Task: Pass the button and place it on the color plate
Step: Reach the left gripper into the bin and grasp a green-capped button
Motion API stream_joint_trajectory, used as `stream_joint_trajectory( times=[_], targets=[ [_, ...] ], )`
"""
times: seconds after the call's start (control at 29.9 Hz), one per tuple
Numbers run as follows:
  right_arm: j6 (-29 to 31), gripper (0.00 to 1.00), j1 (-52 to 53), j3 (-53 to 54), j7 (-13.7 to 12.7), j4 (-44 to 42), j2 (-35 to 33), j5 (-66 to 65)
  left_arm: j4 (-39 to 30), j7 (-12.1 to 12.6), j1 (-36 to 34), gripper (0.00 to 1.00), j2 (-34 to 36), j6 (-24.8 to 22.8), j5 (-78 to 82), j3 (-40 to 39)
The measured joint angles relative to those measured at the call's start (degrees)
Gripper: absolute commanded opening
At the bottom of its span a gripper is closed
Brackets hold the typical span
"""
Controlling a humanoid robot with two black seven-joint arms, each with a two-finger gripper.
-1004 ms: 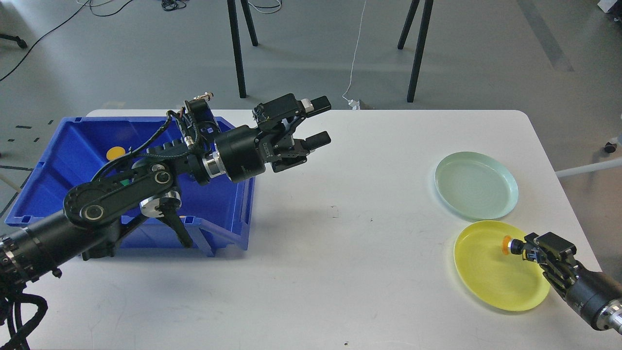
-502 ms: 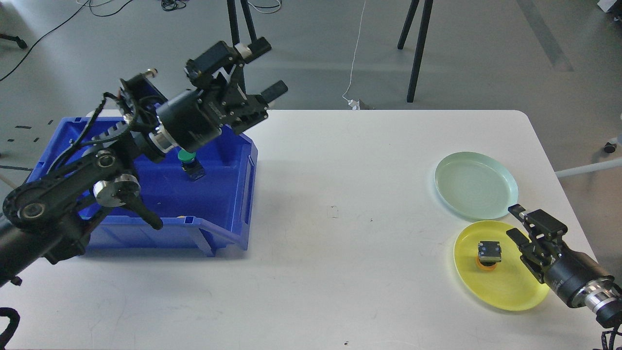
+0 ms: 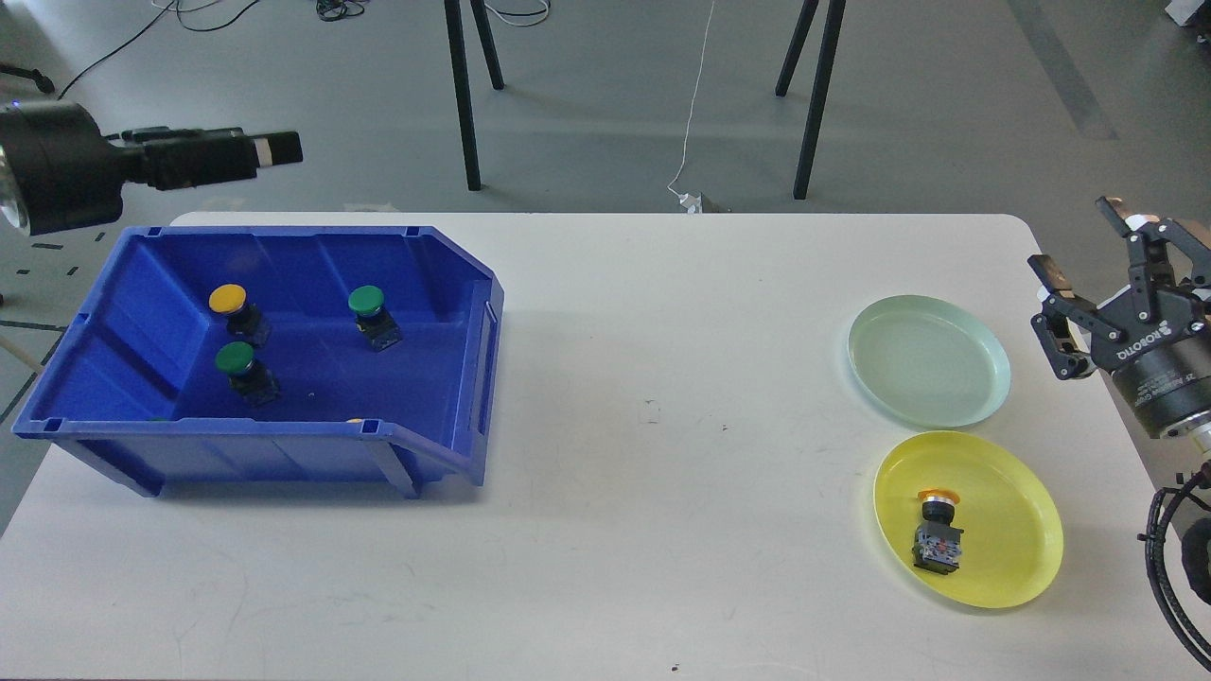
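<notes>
- Orange-capped push button with black body [image 3: 938,532] now lies on its side inside the round yellow plastic plate [image 3: 1012,558], cap toward the far rim; 0.5 s ago it stood cap-down in the same plate, so it tipped after release.
- Right gripper [image 3: 1088,284] has pulled up and away to the table's right edge, beside the pale green round plate [image 3: 927,359]. Jaws spread wide, nothing between them. 1 s ago it was holding the button over the yellow plate.
- Left gripper [image 3: 274,148] has swung out to the far left, above and behind the blue plastic bin [image 3: 284,454]. Seen edge-on as a dark bar; can't tell whether the jaws are apart or closed. Nothing visible in them.
- Bin is now unobstructed: 1 yellow-capped button [image 3: 228,301] and 2 green-capped buttons [image 3: 366,303] [image 3: 235,359] sit on its floor. 2 small coloured slivers at the near wall may be more caps, too hidden to say.
- White table [image 3: 662,473] between bin and plates carries nothing.
- Read: this cycle looks done, orange button delivered onto the yellow plate, touching no gripper. Green plate holds nothing yet.
- Likely next: left arm goes back into the bin; green caps would presumably match the green plate. Risk is the steep bin walls crowding the approach.
</notes>
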Motion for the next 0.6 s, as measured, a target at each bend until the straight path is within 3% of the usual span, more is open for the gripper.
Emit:
stream_joint_trajectory(
  times=[0.23,0.43,0.6],
  targets=[
    [0.71,0.72,-0.16,0.05,0.0,-1.38,0.1,0.39,10.71,0.0,0.43,0.97,-8.68,0.0,30.22,6.38],
    [1.65,0.72,-0.95,0.01,0.0,-2.37,-0.04,0.43,17.14,0.0,2.55,0.97,-13.09,0.01,32.98,6.5],
    [1.93,0.72,-1.25,0.01,0.0,-2.44,-0.11,0.43,18.65,0.02,3.08,0.97,-14.6,0.01,33.0,6.53]
  ],
)
